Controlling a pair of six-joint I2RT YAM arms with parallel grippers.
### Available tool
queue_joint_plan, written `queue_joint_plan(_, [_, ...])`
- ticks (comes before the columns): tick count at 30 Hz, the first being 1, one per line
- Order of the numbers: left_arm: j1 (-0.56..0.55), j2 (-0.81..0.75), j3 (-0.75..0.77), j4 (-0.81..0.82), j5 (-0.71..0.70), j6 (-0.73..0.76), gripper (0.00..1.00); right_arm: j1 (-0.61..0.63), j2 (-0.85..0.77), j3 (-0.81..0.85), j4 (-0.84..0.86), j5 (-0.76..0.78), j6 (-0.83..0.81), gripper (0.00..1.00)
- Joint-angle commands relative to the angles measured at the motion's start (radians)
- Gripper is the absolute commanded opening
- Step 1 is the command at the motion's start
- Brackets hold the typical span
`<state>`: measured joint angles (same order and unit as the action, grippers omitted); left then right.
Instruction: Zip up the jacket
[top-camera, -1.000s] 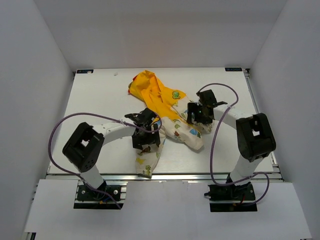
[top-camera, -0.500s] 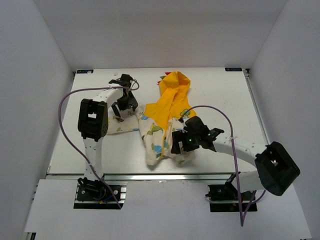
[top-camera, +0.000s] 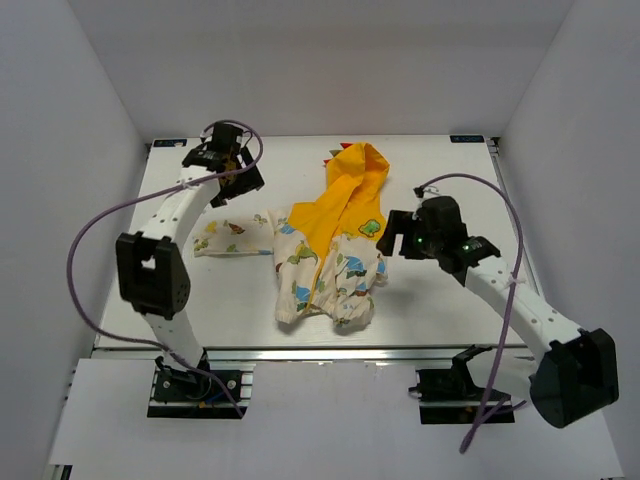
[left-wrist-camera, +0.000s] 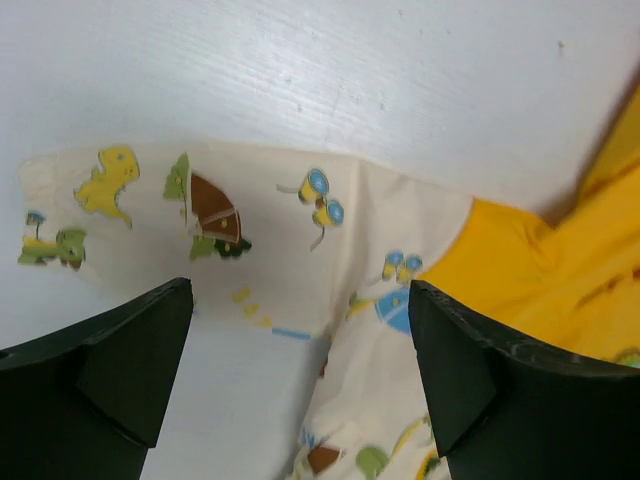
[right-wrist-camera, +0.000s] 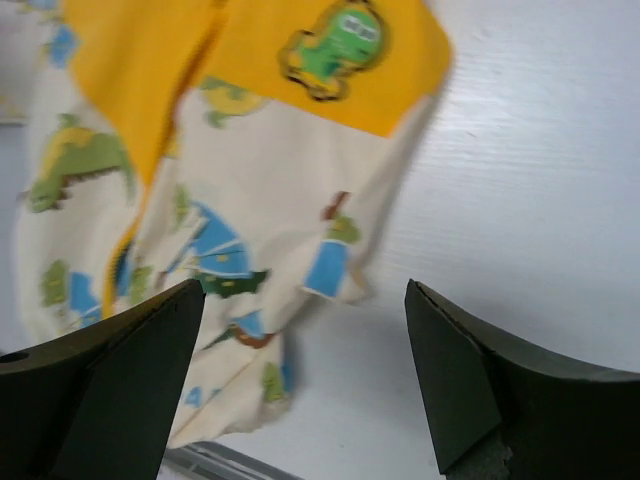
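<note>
The jacket (top-camera: 335, 245) lies flat mid-table, yellow hood (top-camera: 352, 165) toward the far side and cream dinosaur-print body toward me. One sleeve (top-camera: 232, 236) is spread out to the left. An orange zipper strip (top-camera: 322, 262) runs down the front. My left gripper (top-camera: 226, 163) is open and empty, raised over the far left, beyond the sleeve (left-wrist-camera: 200, 200). My right gripper (top-camera: 398, 238) is open and empty, just right of the jacket's body (right-wrist-camera: 250, 200). In both wrist views the jaws stand wide apart with nothing between them.
The white table (top-camera: 450, 180) is boxed in by white walls on three sides. A metal rail (top-camera: 330, 348) runs along the near edge, close to the jacket's hem. Purple cables loop from both arms.
The jacket has been spread flat with its sleeve out to the left. My left gripper has let go and moved up to the far left. My right gripper has pulled off the hem to the right.
</note>
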<state>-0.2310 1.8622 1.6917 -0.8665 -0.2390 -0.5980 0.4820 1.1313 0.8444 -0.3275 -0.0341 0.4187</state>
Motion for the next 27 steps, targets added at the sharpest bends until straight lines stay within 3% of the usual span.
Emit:
queue_joint_plan(1, [-0.017,-0.142,-0.166,0.065,0.093,0.023,0.98,-0.08,0.038,-0.028,-0.073,-0.032,-0.013,0.86])
queue_joint_plan(7, [-0.079,-0.348,-0.447,0.184,0.297,0.014,0.98,-0.079,0.035,-0.122,-0.134,0.013,-0.037,0.85])
queue_joint_plan(10, [-0.178,-0.394,-0.495,0.233,0.371,0.021,0.98,-0.079,0.031,-0.197,-0.082,-0.012,-0.023,0.82])
queue_joint_plan(15, [-0.408,-0.364,-0.477,0.235,0.368,0.076,0.98,-0.059,0.099,-0.229,0.017,-0.076,-0.017,0.81])
queue_joint_plan(20, [-0.487,-0.376,-0.524,0.244,0.346,0.096,0.98,-0.037,0.176,-0.225,0.142,-0.148,0.011,0.8])
queue_joint_plan(24, [-0.487,-0.408,-0.579,0.253,0.345,0.075,0.98,-0.034,0.277,-0.182,0.18,-0.103,0.029,0.61])
queue_joint_plan(27, [-0.487,-0.435,-0.613,0.267,0.33,0.063,0.98,-0.036,0.335,-0.156,0.208,-0.102,0.037,0.56])
